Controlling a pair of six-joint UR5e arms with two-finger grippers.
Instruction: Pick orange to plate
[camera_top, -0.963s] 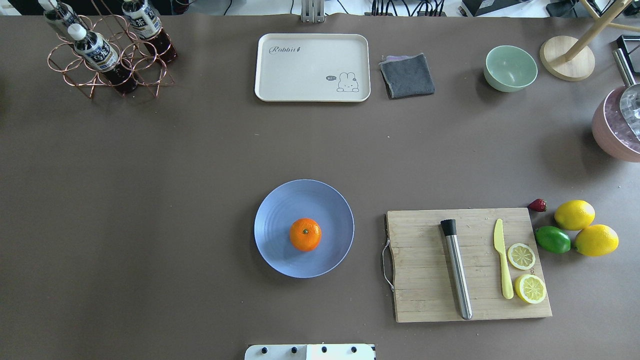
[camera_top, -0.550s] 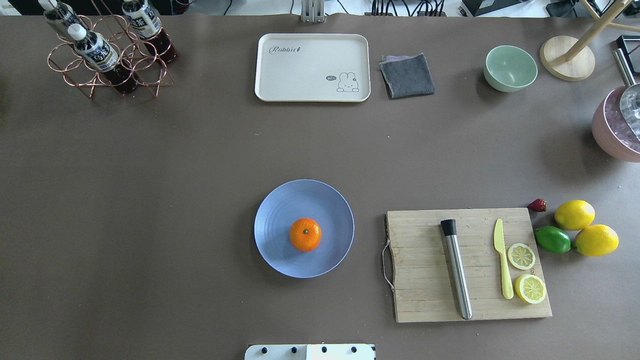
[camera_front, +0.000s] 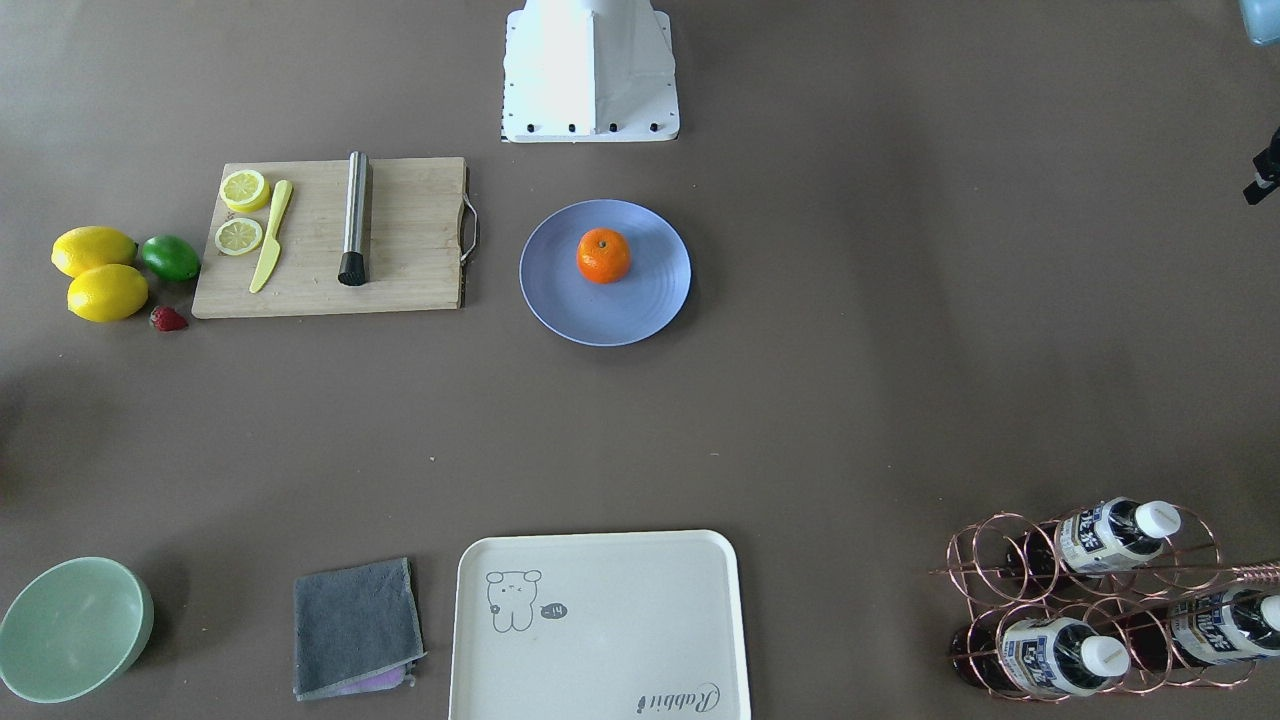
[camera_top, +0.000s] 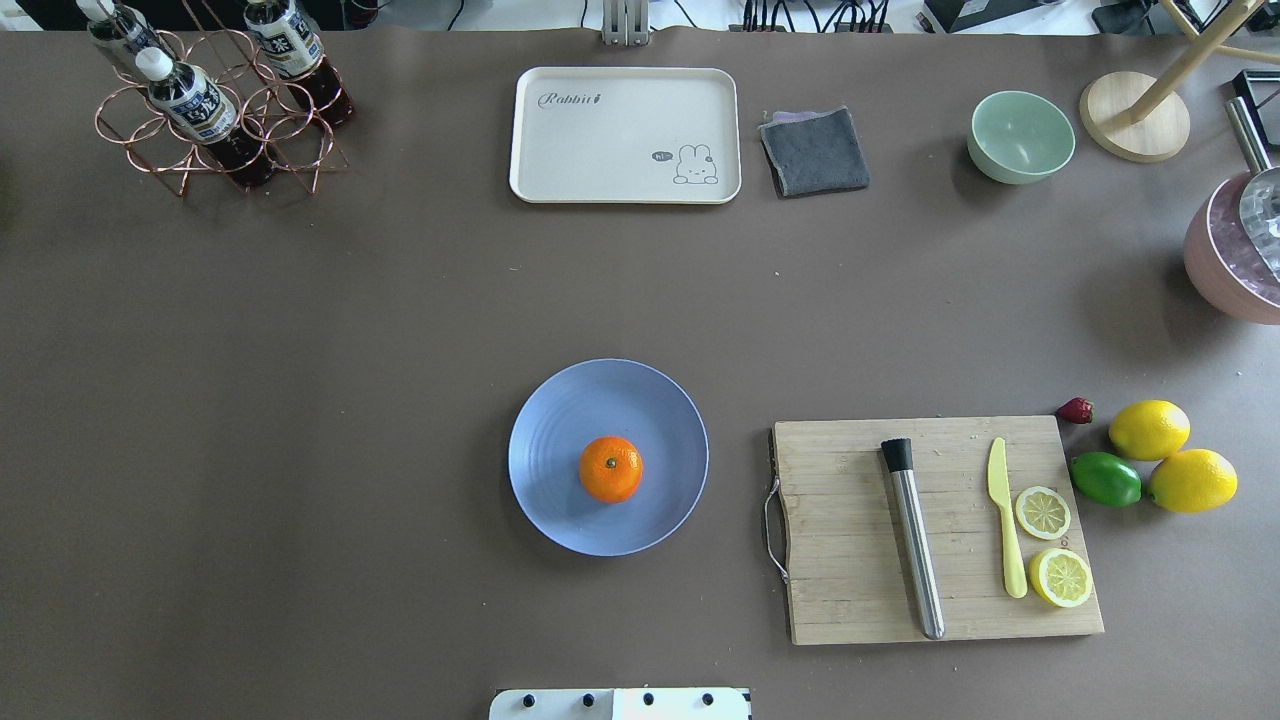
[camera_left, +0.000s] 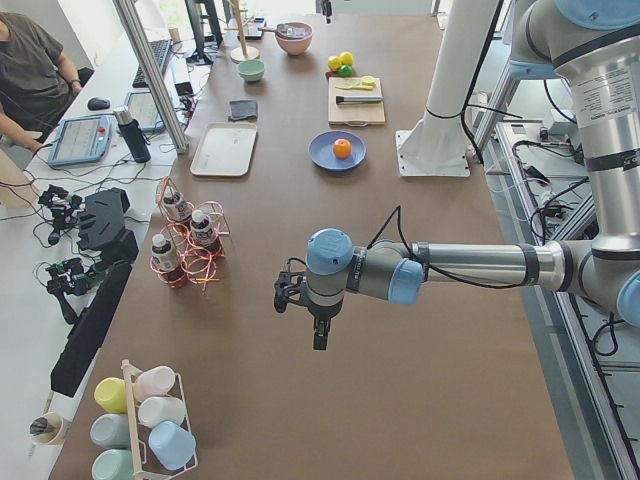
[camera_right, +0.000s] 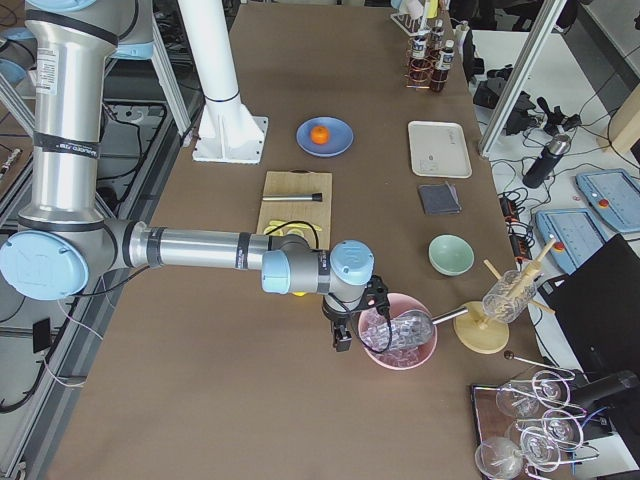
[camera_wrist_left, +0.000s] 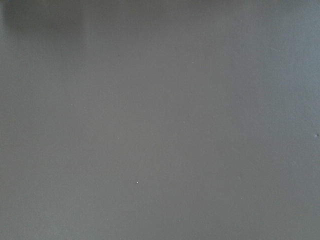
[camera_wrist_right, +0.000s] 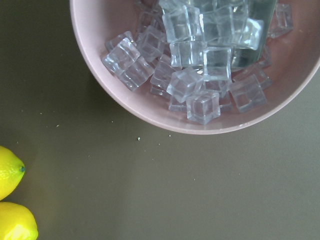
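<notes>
The orange (camera_top: 611, 469) rests on the periwinkle-blue plate (camera_top: 560, 420), slightly toward the robot's side of its middle; nothing touches it. The front-facing view shows the same orange (camera_front: 604, 255) on the plate (camera_front: 640, 300). Neither gripper appears in the overhead view; part of my left one shows at the right edge of the front-facing view. My left gripper (camera_left: 318, 335) hangs over bare table far from the plate, at the table's left end. My right gripper (camera_right: 343, 340) hovers beside the pink ice bowl at the right end. I cannot tell if either is open or shut.
A cutting board (camera_top: 850, 600) with a metal muddler (camera_top: 914, 545), a yellow knife and lemon slices lies right of the plate. Two lemons (camera_top: 1150, 429), a lime (camera_top: 1105, 479) and a strawberry sit beyond it. A cream tray (camera_top: 625, 135), grey cloth, green bowl (camera_top: 1020, 135), pink ice bowl (camera_wrist_right: 200, 65) and bottle rack (camera_top: 215, 110) line the far side.
</notes>
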